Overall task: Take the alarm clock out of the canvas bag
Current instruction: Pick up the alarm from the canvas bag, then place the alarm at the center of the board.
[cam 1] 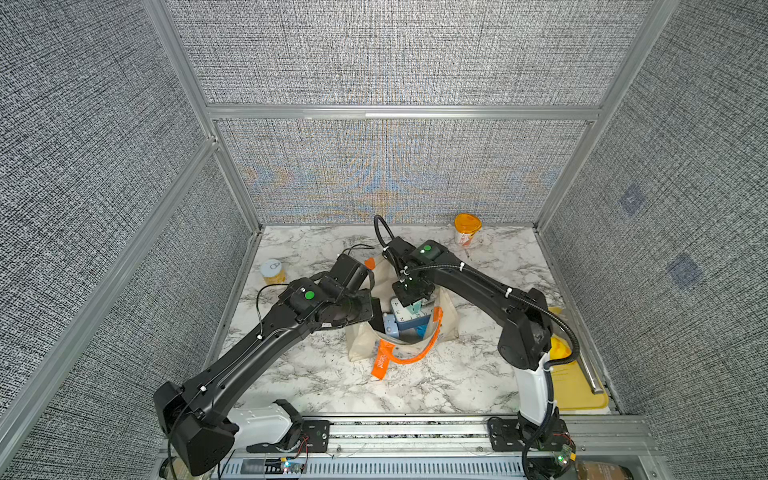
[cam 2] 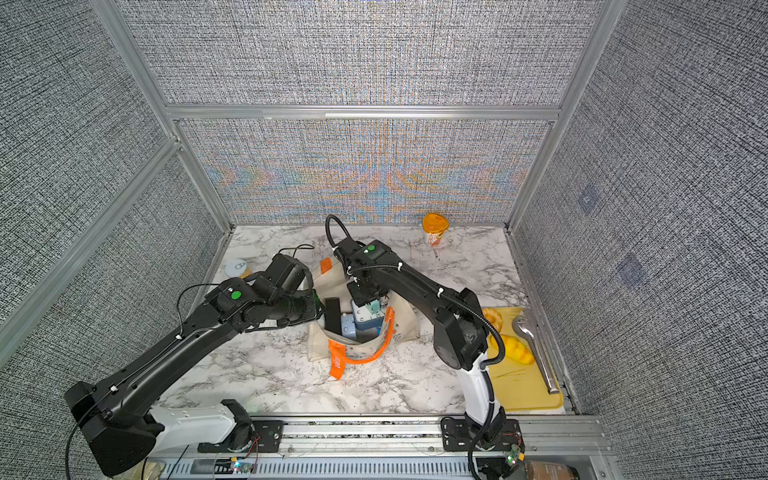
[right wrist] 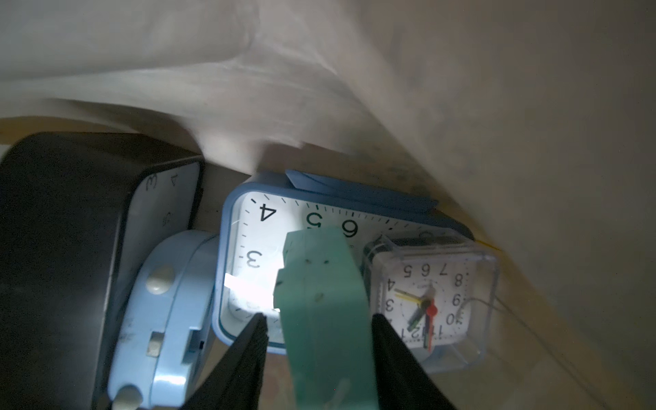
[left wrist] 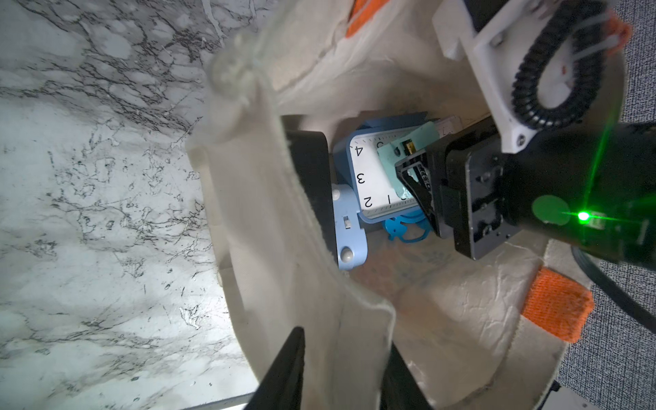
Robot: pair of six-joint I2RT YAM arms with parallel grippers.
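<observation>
The canvas bag [cam 1: 360,347] [cam 2: 319,351] sits in the middle of the marble surface [cam 1: 316,378], its mouth open upward and one orange strap handle [cam 1: 417,352] drooping over the near rim.

My left claw [left wrist: 344,342] is at the bag's left rim. In my left wrist view a fold of the cream cloth fills the gap between my two dark fingers [left wrist: 285,369], so I am clenched on the bag's edge.

My right claw [right wrist: 319,319] [cam 1: 414,306] reaches down into the bag from the far side. My jaws stand on either side of a mint-green plastic piece [right wrist: 326,305] [left wrist: 403,156], close against it. One finger looks to be touching and the other shows a thin sliver of light, so I cannot tell whether I have it clamped. Too little of the piece shows to say what it is.

All the clocks are inside the bag:
- The blue-framed alarm clock [right wrist: 255,245] [left wrist: 365,177] [cam 2: 365,319] lies face up, directly under the mint-green piece.
- The clear-cased small alarm clock [right wrist: 443,294] rests just beside it, overlapping its frame.
- The pale-blue alarm clock [right wrist: 167,319] [left wrist: 349,230] lies on the other side, back showing.
- The black alarm clock [right wrist: 60,248] [cam 2: 332,311] stands against the bag's left wall.

Outside the bag, well apart from it, an orange-lidded cup [cam 1: 468,227] stands far right, a can [cam 1: 272,270] sits at the left, and a yellow tray [cam 2: 525,386] lies near right.
</observation>
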